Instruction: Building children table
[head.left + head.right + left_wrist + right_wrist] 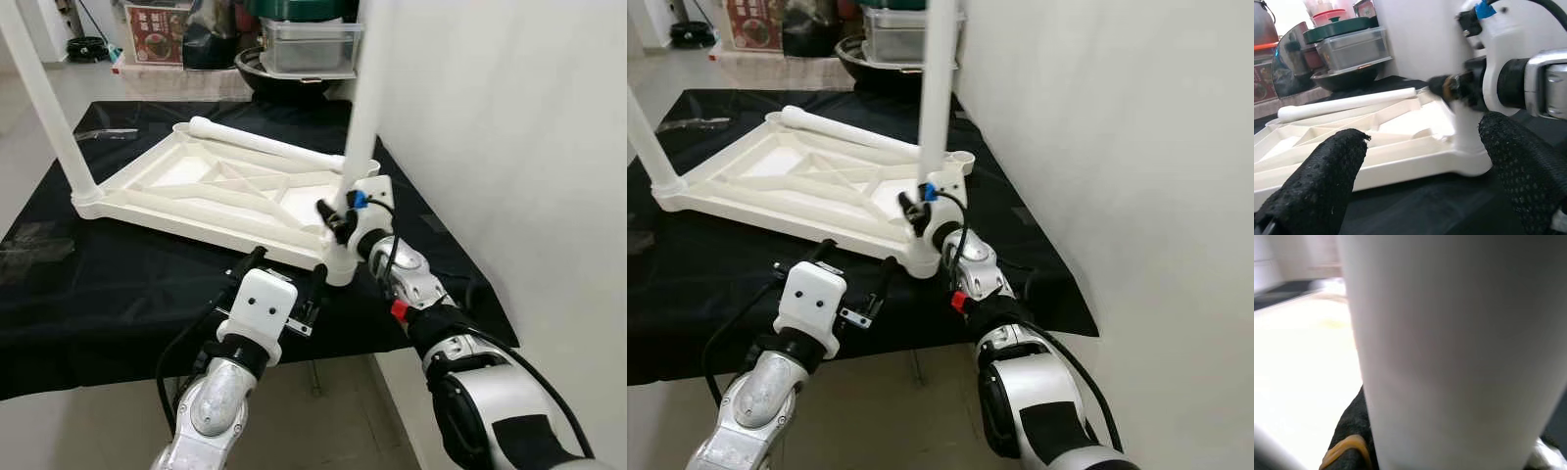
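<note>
I am building a little white table. The table top (211, 191) lies upside down on the black cloth (108, 284) that covers my bench. I can see the ribs on its underside.

Two legs stand up already. One leg (44, 108) is in the near left corner. The other leg (364, 117) is in the near right corner, close to the white wall (509, 147). My right pincer (338, 217) is at the bottom of this near leg, just above the corner socket. In the right wrist view the leg (1449, 352) is very close and right between my fingers, so I think I am holding it, maybe to push or turn it in tight.

My left pincer (284, 269) hangs just in front of the near edge of the table top. Its two black fingers (1322, 181) are spread wide and hold nothing. It is near the same corner but does not touch it.

One more leg (265, 142) lies flat across the far side of the table top. It is not stood up yet. I cannot see a fourth leg.

So I think I am about half done. I must finish this corner, then stand up the lying leg, then find the last one. Then the table must be flipped over.
</note>
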Robot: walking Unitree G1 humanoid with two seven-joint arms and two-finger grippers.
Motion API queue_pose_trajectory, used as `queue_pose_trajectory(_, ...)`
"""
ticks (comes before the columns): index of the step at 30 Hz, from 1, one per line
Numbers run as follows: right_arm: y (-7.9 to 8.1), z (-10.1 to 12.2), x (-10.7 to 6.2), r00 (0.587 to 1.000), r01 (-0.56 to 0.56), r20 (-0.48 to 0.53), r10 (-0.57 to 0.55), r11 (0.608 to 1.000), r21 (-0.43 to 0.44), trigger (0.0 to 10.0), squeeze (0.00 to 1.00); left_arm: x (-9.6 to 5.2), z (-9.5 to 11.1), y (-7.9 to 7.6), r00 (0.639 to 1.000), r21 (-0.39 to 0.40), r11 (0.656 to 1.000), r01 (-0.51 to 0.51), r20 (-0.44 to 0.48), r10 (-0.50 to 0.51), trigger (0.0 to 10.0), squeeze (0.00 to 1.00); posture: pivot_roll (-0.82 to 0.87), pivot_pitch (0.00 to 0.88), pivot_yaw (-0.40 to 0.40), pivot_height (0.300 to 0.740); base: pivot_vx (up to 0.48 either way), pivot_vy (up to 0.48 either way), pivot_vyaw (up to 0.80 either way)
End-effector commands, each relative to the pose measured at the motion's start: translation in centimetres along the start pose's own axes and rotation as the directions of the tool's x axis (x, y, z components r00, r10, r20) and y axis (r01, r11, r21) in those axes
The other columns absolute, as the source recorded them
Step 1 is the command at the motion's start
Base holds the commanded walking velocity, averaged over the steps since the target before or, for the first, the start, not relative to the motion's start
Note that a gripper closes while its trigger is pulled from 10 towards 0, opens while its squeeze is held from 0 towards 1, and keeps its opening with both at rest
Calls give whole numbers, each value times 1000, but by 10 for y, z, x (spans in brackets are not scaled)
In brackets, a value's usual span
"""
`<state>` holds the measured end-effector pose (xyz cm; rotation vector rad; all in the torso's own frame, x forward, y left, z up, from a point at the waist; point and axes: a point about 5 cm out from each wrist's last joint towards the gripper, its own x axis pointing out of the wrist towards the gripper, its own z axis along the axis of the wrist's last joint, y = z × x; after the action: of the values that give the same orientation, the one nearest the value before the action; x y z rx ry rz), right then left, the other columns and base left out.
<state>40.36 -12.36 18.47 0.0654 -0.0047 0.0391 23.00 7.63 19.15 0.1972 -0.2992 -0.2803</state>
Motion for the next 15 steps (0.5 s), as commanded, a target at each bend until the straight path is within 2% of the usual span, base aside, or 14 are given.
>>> queue_pose_trajectory(1, -26, -2, -4, 973, 231, -22, -230, 972, 34, 0, 0, 0, 1, 0, 1000, 2, 1000, 4, -4, -4, 10000, 0, 100, 78, -105, 740, 0, 0, 0)
queue_pose_trajectory(3, -31, -11, -10, 939, 342, -65, -338, 937, 68, 0, 0, 1, 0, 0, 1000, 2, 1000, 5, -5, -5, 10000, 0, 102, 84, -106, 740, 0, 0, 0)
queue_pose_trajectory(4, -21, -12, -10, 950, 310, -66, -305, 946, 91, 0, 0, 0, 0, 0, 1000, 5, 1000, 9, -6, -9, 10000, 0, 102, 86, -108, 740, 0, 0, 0)
queue_pose_trajectory(5, -10, -12, -9, 967, 255, -49, -251, 959, 125, 2941, 0, 0, 0, 0, 1000, 7, 1000, 10, -6, -10, 10000, 0, 101, 86, -108, 740, 0, 0, 0)
queue_pose_trajectory(6, -2, -10, -8, 977, 212, -32, -210, 966, 147, 2941, 0, 0, -1, 0, 1000, 8, 1000, 10, -7, -10, 10000, 0, 101, 86, -108, 740, 0, 0, 0)
queue_pose_trajectory(7, 6, -8, -8, 987, 159, -1, -161, 975, 156, 10000, 0, 0, -1, 0, 1000, 11, 1000, 11, -8, -11, 10000, 0, 101, 86, -110, 740, 0, 0, 0)
queue_pose_trajectory(9, 11, -6, -7, 991, 127, 17, -132, 977, 169, 10000, 0, 0, -1, 0, 1000, 12, 1000, 10, -8, -10, 10000, 0, 101, 86, -110, 740, 0, 0, 0)
queue_pose_trajectory(10, 16, -1, -7, 994, 74, 67, -85, 986, 152, 10000, 1000, 0, -1, 1, 1000, 13, 1000, 7, -10, -7, 10000, 0, 100, 86, -112, 740, 0, 0, 0)
queue_pose_trajectory(12, 17, 4, -6, 992, 25, 119, -40, 992, 126, 10000, 1000, 0, -2, 2, 1000, 15, 1000, 2, -12, -2, 10000, 0, 101, 88, -110, 740, 0, 0, 0)
queue_pose_trajectory(13, 16, 7, -5, 991, -28, 130, 9, 989, 143, 10000, 0, 0, -2, 2, 1000, 16, 1000, 0, -13, 0, 10000, 0, 101, 87, -112, 740, 0, 0, 0)
queue_pose_trajectory(15, 15, 9, -4, 991, -55, 132, 32, 984, 169, 10000, 0, 0, -2, 2, 1000, 16, 1000, -1, -13, 2, 10000, 0, 102, 88, -112, 740, 0, 0, 0)
